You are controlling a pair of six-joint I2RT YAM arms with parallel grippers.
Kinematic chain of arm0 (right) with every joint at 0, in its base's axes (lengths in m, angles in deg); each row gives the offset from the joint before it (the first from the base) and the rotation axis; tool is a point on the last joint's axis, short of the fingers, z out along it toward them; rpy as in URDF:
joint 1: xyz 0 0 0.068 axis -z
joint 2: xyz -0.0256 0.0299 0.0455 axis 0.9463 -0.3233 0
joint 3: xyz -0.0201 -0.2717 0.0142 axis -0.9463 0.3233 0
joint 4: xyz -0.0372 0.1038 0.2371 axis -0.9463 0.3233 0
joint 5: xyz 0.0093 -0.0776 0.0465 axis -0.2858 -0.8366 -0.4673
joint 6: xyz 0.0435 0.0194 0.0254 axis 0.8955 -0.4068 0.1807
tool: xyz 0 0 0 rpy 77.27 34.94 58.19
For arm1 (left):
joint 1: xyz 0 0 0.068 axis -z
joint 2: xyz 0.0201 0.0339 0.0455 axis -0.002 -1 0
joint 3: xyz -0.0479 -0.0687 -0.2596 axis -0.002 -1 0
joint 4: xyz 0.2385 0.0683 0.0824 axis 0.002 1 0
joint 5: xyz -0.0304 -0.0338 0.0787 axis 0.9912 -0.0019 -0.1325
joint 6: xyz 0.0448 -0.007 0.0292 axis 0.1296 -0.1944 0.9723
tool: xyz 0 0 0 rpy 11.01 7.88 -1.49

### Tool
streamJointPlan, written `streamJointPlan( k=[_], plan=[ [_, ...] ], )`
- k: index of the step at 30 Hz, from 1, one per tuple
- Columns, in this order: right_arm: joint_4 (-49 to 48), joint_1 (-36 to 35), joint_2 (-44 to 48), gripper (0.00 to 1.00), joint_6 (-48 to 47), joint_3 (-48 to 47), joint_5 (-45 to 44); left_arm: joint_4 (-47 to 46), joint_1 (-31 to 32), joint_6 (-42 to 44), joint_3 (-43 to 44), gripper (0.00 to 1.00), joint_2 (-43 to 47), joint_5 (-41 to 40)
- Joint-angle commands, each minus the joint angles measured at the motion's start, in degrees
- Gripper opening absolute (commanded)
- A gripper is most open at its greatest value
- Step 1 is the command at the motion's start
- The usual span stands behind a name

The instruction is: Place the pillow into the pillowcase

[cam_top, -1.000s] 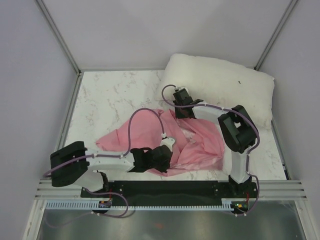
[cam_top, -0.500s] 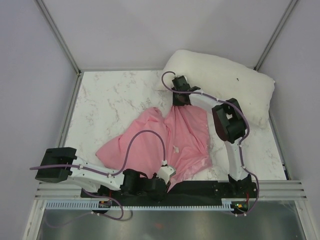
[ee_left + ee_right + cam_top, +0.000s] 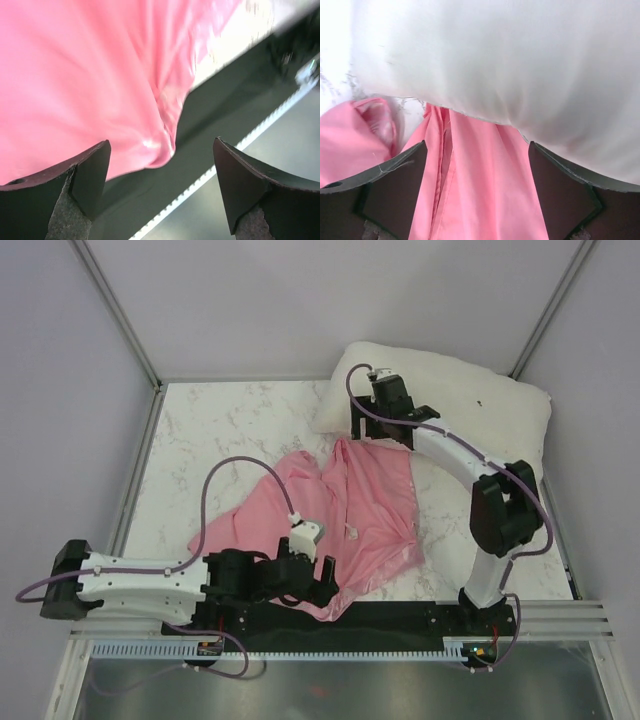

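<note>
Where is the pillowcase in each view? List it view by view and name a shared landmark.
Top external: pillowcase spread mid-table, from the base rail up to the pillow.
Left wrist: pillowcase fills the upper left, its corner over the base rail.
Right wrist: pillowcase at bottom centre, below the pillow.
Landmark: none in all three; pillow links top and right wrist, base rail links top and left wrist.

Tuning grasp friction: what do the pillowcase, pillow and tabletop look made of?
Pillowcase: thin pink satin-like fabric, likely; glossy highlights on soft folds. Pillow: white matte fabric, puffy, probably fibre-filled. Tabletop: white grey-veined marble look, smooth; stone or laminate, cannot tell.
</note>
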Motion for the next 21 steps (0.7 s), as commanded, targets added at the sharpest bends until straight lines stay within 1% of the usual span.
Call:
streamJointPlan(
  k=[1, 2, 3, 4, 5, 7, 8, 9, 10, 11, 12, 13, 14, 15, 16, 17, 18, 19, 20, 21],
  plan=[
    [-1.3, -0.8, 9.1, 0.91, -5.5, 1.7, -1.1, 6.5, -7.0, 1.7, 4.1, 0.91, 3.5, -2.1],
    [-1.3, -1.1, 10.0, 0.93, -6.4, 1.8, -1.9, 6.8, -9.4, 3.5, 4.4, 0.92, 3.8, -1.2],
    [-1.4, -1.7, 10.4, 0.95, -8.6, 1.3, -2.3, 6.8, -15.2, 4.7, 5.2, 0.92, 3.3, 0.2],
    [-1.6, -2.4, 10.2, 0.97, -9.4, 0.6, -3.0, 6.7, -18.3, 5.8, 5.6, 0.92, 2.5, 2.7],
    [-1.2, -2.8, 9.3, 0.98, -10.1, -2.3, -3.0, 6.5, -23.2, 8.0, 6.0, 0.92, 0.1, 3.3],
    [-0.2, -3.4, 4.7, 0.98, -12.6, -6.8, -2.8, 5.4, -27.2, 10.1, 7.5, 0.92, -2.8, 3.8],
    [0.3, -3.9, 2.6, 0.98, -13.3, -11.8, -3.7, 3.7, -29.0, 12.0, 8.0, 0.92, -4.6, 4.8],
    [1.5, -4.2, 0.2, 0.98, -14.2, -14.5, -3.9, 2.3, -31.9, 12.8, 8.6, 0.92, -7.8, 5.1],
    [2.3, -4.5, -4.9, 0.98, -15.2, -17.2, -4.4, 1.1, -33.6, 13.4, 9.1, 0.92, -9.9, 5.6],
    [4.2, -4.7, -7.6, 0.98, -15.4, -23.0, -6.1, -1.6, -36.5, 14.3, 9.4, 0.92, -11.6, 6.9],
    [5.3, -4.9, -12.7, 0.98, -15.8, -25.8, -6.5, -3.2, -38.0, 14.7, 9.6, 0.91, -14.9, 8.0],
    [6.4, -5.0, -15.0, 0.98, -16.0, -31.1, -7.1, -4.6, -39.6, 14.9, 9.6, 0.91, -16.6, 10.5],
    [8.7, -5.1, -17.2, 0.98, -15.9, -33.5, -9.9, -8.3, -42.4, 15.1, 9.4, 0.90, -18.1, 11.3],
    [10.1, -5.1, -21.0, 0.98, -15.6, -35.8, -11.4, -9.5, -43.8, 15.0, 9.4, 0.87, -21.6, 11.6],
    [11.5, -5.1, -22.6, 0.97, -15.3, -40.0, -13.7, -10.7, -45.4, 14.9, 9.4, 0.84, -23.2, 11.6],
    [13.8, -4.9, -23.9, 0.94, -14.5, -41.6, -18.4, -11.8, -48.7, 13.8, 9.6, 0.81, -25.1, 11.4],
    [14.6, -4.8, -25.2, 0.86, -14.2, -42.6, -21.1, -12.8, -50.3, 13.3, 9.5, 0.76, -26.3, 11.2],
    [14.9, -4.0, -25.2, 0.60, -13.6, -42.6, -22.6, -14.1, -52.1, 13.1, 9.3, 0.75, -28.3, 11.3],
    [15.4, -3.2, -24.7, 0.43, -11.4, -41.9, -23.3, -17.2, -55.1, 13.4, 8.7, 0.73, -29.1, 11.9],
    [15.5, -2.0, -22.5, 0.27, -9.9, -40.8, -23.2, -18.1, -56.5, 13.6, 8.7, 0.70, -29.8, 12.7]
  ],
)
